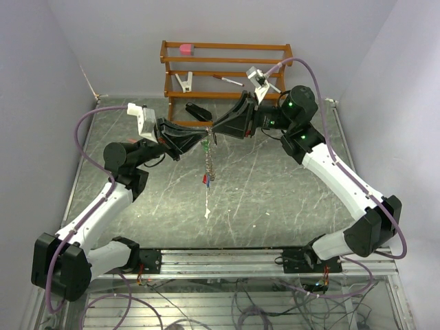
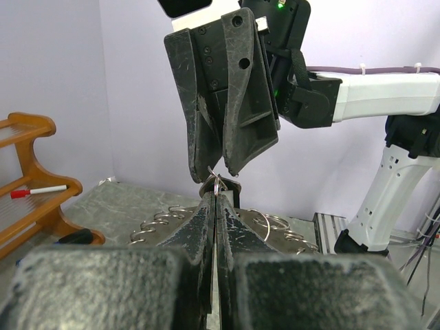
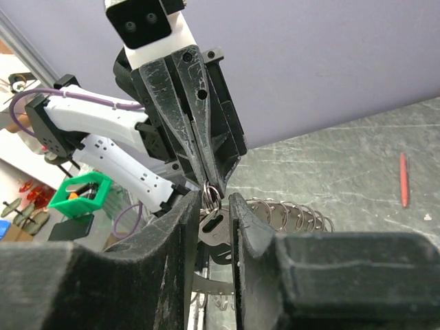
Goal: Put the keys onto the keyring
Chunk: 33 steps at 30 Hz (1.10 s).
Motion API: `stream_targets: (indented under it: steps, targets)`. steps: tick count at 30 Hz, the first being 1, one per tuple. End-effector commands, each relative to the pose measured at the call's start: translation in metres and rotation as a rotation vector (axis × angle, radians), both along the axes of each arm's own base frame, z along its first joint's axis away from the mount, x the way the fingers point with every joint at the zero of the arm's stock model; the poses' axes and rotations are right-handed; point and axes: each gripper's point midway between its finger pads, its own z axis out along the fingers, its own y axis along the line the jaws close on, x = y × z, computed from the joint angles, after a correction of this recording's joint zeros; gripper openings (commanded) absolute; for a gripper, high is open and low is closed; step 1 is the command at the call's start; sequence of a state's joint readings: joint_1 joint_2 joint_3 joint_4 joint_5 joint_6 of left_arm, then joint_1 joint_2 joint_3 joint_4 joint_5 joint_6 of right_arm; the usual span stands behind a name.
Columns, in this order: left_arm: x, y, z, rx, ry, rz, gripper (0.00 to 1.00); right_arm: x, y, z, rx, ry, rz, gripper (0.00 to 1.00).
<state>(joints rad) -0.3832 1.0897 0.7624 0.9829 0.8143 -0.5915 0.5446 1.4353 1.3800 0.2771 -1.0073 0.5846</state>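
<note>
My left gripper (image 1: 205, 130) and right gripper (image 1: 216, 129) meet tip to tip above the table's middle back. The left gripper (image 2: 217, 196) is shut on a small split ring (image 2: 218, 183). A metal key (image 3: 218, 228) hangs from that ring between the right gripper's (image 3: 212, 203) fingers, which stand a little apart. The keyring (image 2: 165, 218), a grey ring fringed with small wire loops, hangs below and behind the grip; it also shows in the right wrist view (image 3: 289, 210). In the top view the keyring bundle (image 1: 209, 165) dangles with green, red and blue tags.
A wooden rack (image 1: 227, 69) stands at the back with a pink object (image 1: 185, 49), a clip (image 1: 184, 82) and a red-capped pen (image 1: 227, 80). A black object (image 1: 198, 111) lies before it. A red pen (image 3: 403, 180) lies on the table.
</note>
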Motion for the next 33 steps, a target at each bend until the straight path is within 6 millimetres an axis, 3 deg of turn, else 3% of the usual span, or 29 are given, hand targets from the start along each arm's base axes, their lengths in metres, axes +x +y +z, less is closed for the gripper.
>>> stream_targets:
  steps: [1,9,16,27,33]
  targets:
    - [-0.007,0.003,0.025,-0.048,-0.093,0.011,0.07,-0.005,0.0,0.013,0.027,-0.046,0.022,0.2]
    - [-0.008,0.003,0.024,-0.049,-0.091,0.015,0.07,-0.006,-0.001,0.013,0.027,-0.05,0.022,0.02]
    - [-0.008,0.004,0.026,-0.053,-0.097,0.022,0.07,-0.007,-0.002,0.014,0.022,-0.053,0.011,0.0]
    - [-0.006,0.008,0.04,-0.089,-0.104,0.037,0.07,-0.011,-0.01,-0.002,-0.047,-0.025,-0.011,0.0]
    - [-0.009,0.01,0.044,-0.101,-0.108,0.032,0.07,-0.012,-0.017,0.001,-0.049,-0.036,-0.037,0.0]
